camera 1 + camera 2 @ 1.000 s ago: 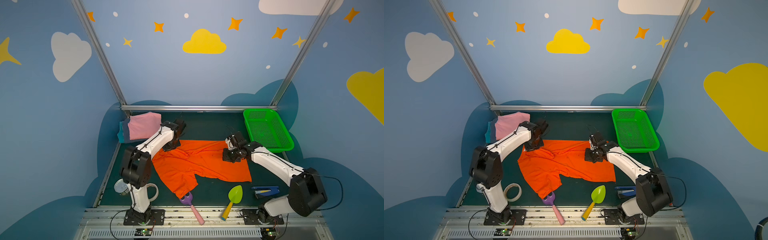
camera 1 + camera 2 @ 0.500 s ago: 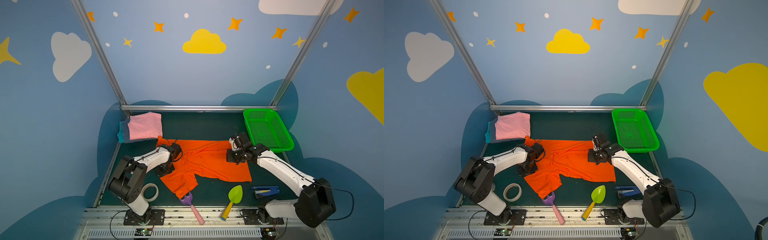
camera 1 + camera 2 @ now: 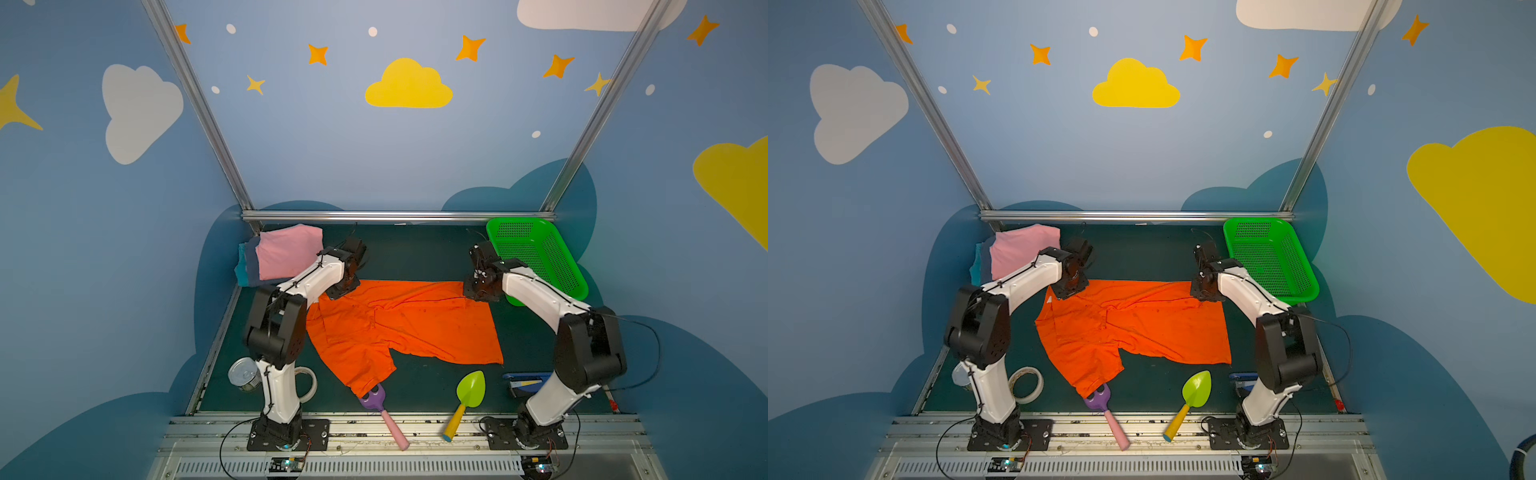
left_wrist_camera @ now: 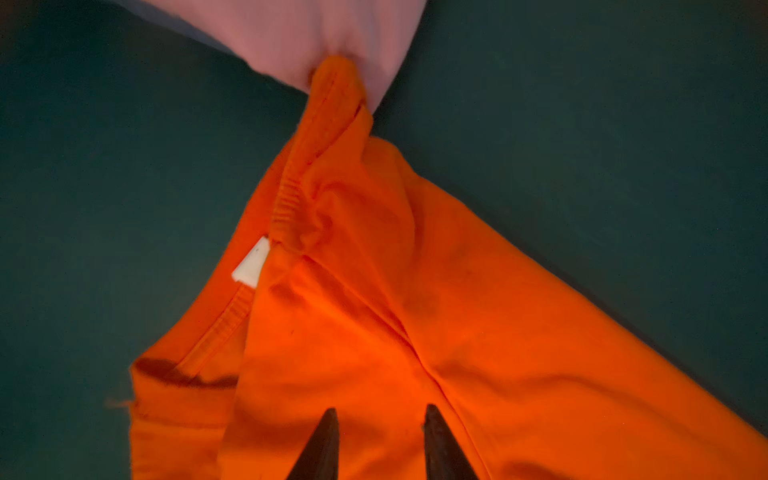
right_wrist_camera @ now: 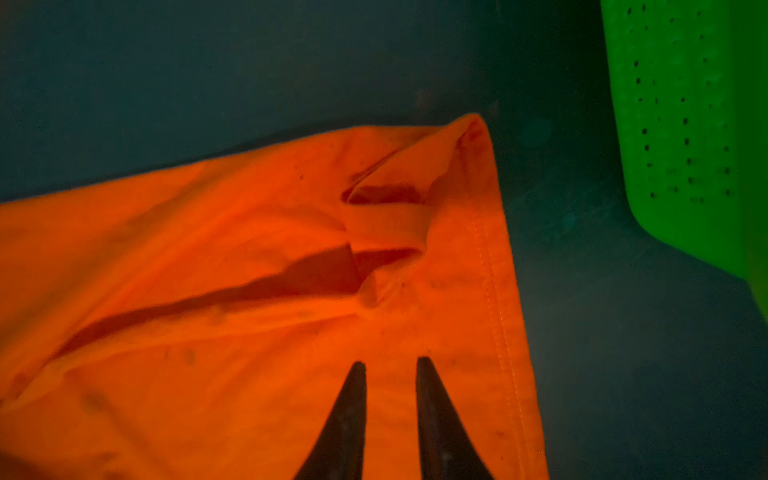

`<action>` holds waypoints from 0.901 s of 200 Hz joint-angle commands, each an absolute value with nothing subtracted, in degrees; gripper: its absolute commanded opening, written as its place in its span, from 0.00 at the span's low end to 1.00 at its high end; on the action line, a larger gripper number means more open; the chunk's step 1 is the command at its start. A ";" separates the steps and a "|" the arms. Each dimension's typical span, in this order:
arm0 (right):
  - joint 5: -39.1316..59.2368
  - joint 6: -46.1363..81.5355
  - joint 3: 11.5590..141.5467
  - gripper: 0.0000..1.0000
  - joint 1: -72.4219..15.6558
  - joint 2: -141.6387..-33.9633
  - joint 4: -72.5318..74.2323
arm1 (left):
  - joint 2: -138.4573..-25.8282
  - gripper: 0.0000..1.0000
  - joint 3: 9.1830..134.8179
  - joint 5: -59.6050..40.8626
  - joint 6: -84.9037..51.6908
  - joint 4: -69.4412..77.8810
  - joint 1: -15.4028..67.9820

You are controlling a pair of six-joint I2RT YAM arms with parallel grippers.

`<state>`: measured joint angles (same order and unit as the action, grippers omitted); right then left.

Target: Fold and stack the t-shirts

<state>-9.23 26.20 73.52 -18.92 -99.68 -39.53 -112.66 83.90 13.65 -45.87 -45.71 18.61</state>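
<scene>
Green tabletop, rumpled orange t-shirt under parted left and right jaws, stapler half hidden by right arm

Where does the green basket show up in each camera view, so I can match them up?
Both top views: green basket at the back right.
Left wrist: not in it.
Right wrist: just past the orange t-shirt's hemmed corner, not touching it.
Shared landmark: the orange t-shirt, in all four.
</scene>
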 commanded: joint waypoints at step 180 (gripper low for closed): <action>-10.91 29.16 83.90 0.00 -11.45 -106.88 -51.07 | -115.92 0.33 74.76 5.23 -43.65 -39.03 8.27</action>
